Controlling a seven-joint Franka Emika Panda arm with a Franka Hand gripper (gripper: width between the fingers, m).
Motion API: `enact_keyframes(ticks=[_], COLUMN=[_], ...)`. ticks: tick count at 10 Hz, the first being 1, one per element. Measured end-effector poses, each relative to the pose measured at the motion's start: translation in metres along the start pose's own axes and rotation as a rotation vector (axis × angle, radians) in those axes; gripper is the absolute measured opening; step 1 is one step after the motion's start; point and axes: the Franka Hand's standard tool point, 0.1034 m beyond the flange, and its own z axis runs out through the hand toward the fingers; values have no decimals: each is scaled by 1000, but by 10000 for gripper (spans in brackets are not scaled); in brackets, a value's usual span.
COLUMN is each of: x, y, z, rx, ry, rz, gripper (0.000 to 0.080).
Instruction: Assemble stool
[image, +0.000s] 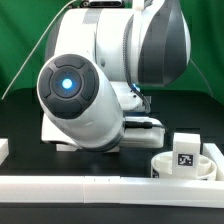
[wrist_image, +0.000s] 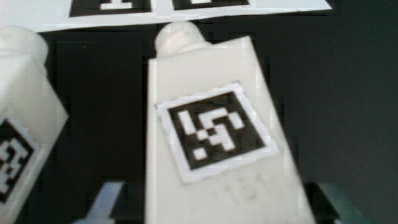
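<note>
In the wrist view a white stool leg with a black-and-white tag lies lengthwise on the dark table, straight between my jaws. My gripper straddles its near end. One fingertip presses on the leg, and the other presses on the opposite side, so the jaws are closed on it. A second tagged leg lies alongside. In the exterior view the arm's body hides my gripper and both legs. The round seat shows at that view's lower right, with a tagged white piece rising at it.
The marker board lies just beyond the leg's far tip. A long white rail runs along the front of the exterior view. A small white block sits at that view's left edge.
</note>
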Motion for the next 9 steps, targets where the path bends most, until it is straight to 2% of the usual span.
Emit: enact_keyframes(ticks=[2,4,6,7,8,9], x=[-22,-31,-27,-22,-22,-15], y=[-11,-22,-19,-20,-19,-21], z=[-25,-38,-35,-38,-38,-42], rx=[0,-7,-5,-5,-1,9], ry=[-8,20,22,54,54,92], rz=[9,31,31,30,33,47], gripper=[327,328,328,328,328,328])
